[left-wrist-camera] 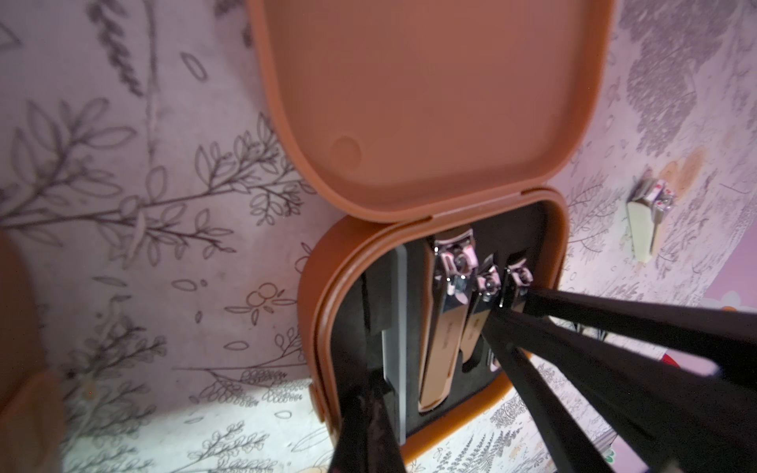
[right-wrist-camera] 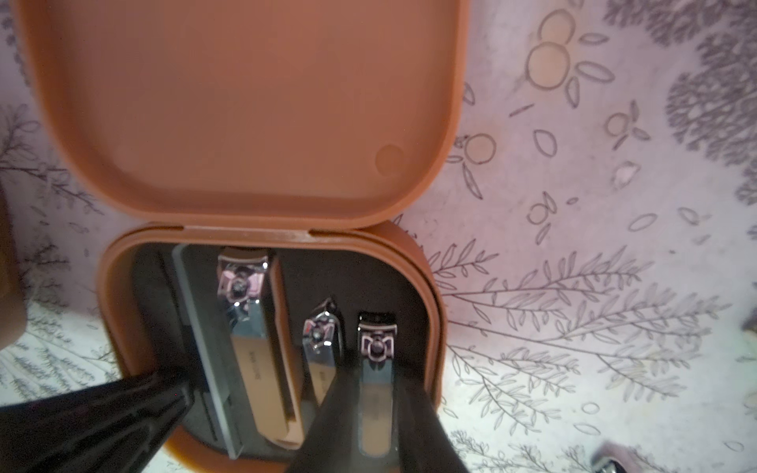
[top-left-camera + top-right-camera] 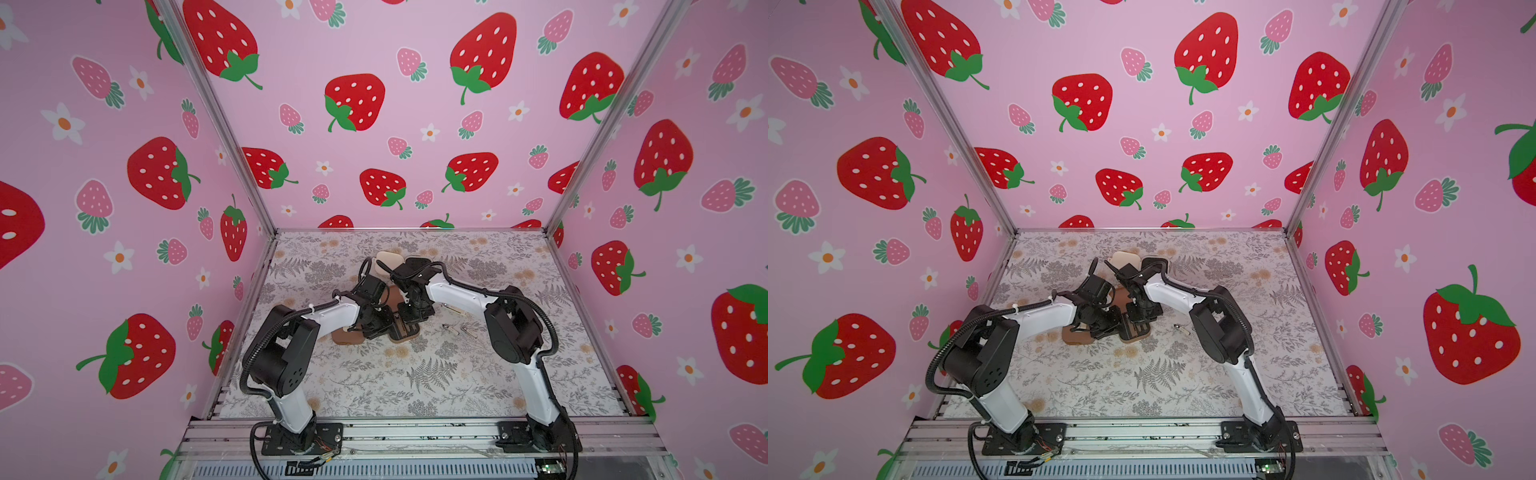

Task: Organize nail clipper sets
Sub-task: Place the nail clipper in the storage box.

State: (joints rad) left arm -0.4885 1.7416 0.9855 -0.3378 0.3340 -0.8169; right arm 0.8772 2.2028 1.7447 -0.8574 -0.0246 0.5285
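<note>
**1. Table** point(image 3: 415, 386). Flat and covered in a pale cloth printed with ferns and flowers. Clock directions are read from a top view, with 12 at the far wall.

**2. Rounded-square brown hinged case** point(image 2: 432, 295). Smooth hard shell with a black slotted insert. It lies at table centre point(image 3: 401, 339), lid thrown back toward 12 o'clock. Judged light and stiff, and likely to skate on the cloth. Best pinned from above or taken by the rim.

**3. Second brown case** point(image 3: 345, 336). Appears closed. It sits just beside item 2, at its 9 o'clock.

**4. Cream case** point(image 3: 387, 258). At 12 o'clock, partly hidden by the arms.

**5. Left gripper** point(image 2: 186, 396). Black, with jaws closed together and holding nothing. Its tip bears on the insert of item 2 beside the file, seemingly to steady the case.

**6. Right gripper** point(image 2: 375, 383). Jaws narrowly parted, one finger on each side of item 10. Whether the pads grip it or merely flank it cannot be told.

**7. Flat grey nail file** point(image 2: 205, 327). Slotted, next to item 8.

**8. Large nail clipper** point(image 2: 254, 348). Bronze-and-chrome, seated in its slot.

**9. Slant-edged clipper** point(image 2: 319, 336). Sits between items 8 and 10.

**10. Small nail clipper** point(image 2: 376, 352). In the end slot, nearest the case wall. Judged dense, rigid and slick with polish. Take it across the long flat sides at mid-body, clear of the lever pivot.

**11. Loose metal tools** point(image 3: 467, 330). On the cloth at 3 o'clock from item 2, near it, not yet housed.
</note>
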